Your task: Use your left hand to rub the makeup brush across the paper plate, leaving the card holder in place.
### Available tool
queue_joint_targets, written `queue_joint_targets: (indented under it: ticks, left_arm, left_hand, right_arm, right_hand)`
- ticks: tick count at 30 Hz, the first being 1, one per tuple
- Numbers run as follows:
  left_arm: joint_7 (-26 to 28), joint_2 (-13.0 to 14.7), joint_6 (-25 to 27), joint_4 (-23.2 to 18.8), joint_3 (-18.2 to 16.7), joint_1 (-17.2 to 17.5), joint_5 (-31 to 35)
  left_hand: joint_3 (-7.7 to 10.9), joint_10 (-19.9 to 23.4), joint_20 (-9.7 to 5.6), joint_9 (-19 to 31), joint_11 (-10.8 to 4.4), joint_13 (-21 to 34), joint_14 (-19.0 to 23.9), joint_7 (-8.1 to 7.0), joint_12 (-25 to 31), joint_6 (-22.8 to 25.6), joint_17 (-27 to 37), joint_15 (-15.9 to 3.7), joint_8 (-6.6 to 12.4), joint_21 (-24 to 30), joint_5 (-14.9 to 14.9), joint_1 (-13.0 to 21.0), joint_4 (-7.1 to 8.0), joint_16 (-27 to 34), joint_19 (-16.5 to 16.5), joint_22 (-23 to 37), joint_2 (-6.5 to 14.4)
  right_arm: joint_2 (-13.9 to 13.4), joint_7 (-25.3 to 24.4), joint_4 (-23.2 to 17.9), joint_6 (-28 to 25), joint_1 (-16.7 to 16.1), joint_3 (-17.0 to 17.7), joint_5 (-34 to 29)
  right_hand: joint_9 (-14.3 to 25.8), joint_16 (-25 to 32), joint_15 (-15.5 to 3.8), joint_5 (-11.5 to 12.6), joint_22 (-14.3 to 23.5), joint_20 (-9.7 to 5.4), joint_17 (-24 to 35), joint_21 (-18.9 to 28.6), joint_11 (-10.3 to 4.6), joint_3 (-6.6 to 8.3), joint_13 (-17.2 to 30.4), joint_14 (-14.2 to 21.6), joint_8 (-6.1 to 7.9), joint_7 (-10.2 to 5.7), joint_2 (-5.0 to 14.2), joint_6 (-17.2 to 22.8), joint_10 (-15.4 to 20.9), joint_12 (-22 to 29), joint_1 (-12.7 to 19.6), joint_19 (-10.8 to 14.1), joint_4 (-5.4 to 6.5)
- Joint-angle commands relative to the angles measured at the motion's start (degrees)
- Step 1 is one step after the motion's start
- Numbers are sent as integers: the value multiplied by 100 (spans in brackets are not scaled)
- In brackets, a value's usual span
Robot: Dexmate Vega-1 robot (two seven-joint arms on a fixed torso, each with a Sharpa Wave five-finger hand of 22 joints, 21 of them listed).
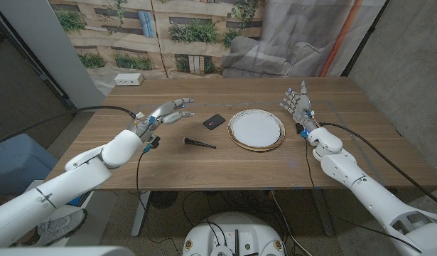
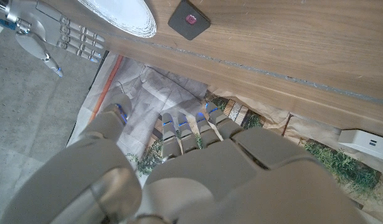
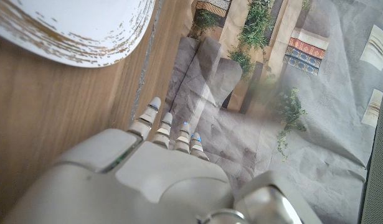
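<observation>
Your left hand (image 1: 165,112) hovers empty, fingers spread, beyond the makeup brush (image 1: 200,143) lying on the bench (image 1: 204,167); reaching carelessly, you could knock the nearby card holder (image 1: 214,121) beside the paper plate (image 1: 256,129).

A wooden table (image 1: 225,160) fills the middle of the frame. Behind it, along the top, hangs a creased backdrop (image 1: 154,32) printed with wooden shelves, books and greenery. A grey wall (image 1: 410,64) stands at right; at lower left sits what may be a blue chair (image 1: 15,163).
</observation>
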Motion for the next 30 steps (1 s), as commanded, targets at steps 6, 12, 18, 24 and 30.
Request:
queue_joint_targets:
  ticks: [6,12,18,24,30]
  left_arm:
    - [-55,538,550,-617,242,59,1683]
    - [-236,583,902,-834,336,53,2075]
    - [-412,626,1226,-1025,537,-8,2681]
    - [-710,558,1474,-1153,822,-197,3258]
    - [-961,446,1666,-1241,1019,-330,3709]
  left_hand:
    - [-2,72,-32,5,-110,9,8,-99,-19,27,29,-229,-16,-33,-4,265,23,-41,13,10,-222]
    - [-52,228,-8,4,-216,9,20,-119,11,145,30,-238,21,-41,-27,424,31,-34,-30,13,-413]
    - [-97,372,4,3,-295,9,54,-187,28,279,31,-257,59,-52,-56,568,37,-27,-85,13,-574]
    - [-124,409,56,2,-315,9,29,-189,18,296,33,-254,56,-45,-74,660,41,-36,-99,17,-667]
    - [-147,453,101,1,-312,10,-44,-191,9,307,34,-216,48,-54,-79,773,48,-53,-169,23,-745]
  right_arm:
    - [2,4,3,-5,2,-1,0]
    - [2,4,3,-5,2,-1,0]
    - [2,3,3,-5,2,-1,0]
    - [2,3,2,-5,2,-1,0]
    - [1,2,0,-7,1,-1,-1]
  right_hand:
    - [14,18,52,35,32,43,19,31,23,-2,30,-9,26,0,571,-54,-47,39,31,3,26]
    - [14,19,52,35,32,41,19,32,12,-2,31,-7,29,5,571,-46,-42,41,32,5,26]
    - [14,19,45,35,32,38,19,32,7,-2,31,-7,28,5,570,-49,-47,39,32,6,26]
    - [14,21,54,34,32,39,18,31,0,-2,30,-2,29,6,570,-46,-53,36,31,4,26]
    - [14,21,48,35,32,40,18,32,2,-3,30,-4,31,6,570,-42,-52,37,31,5,26]
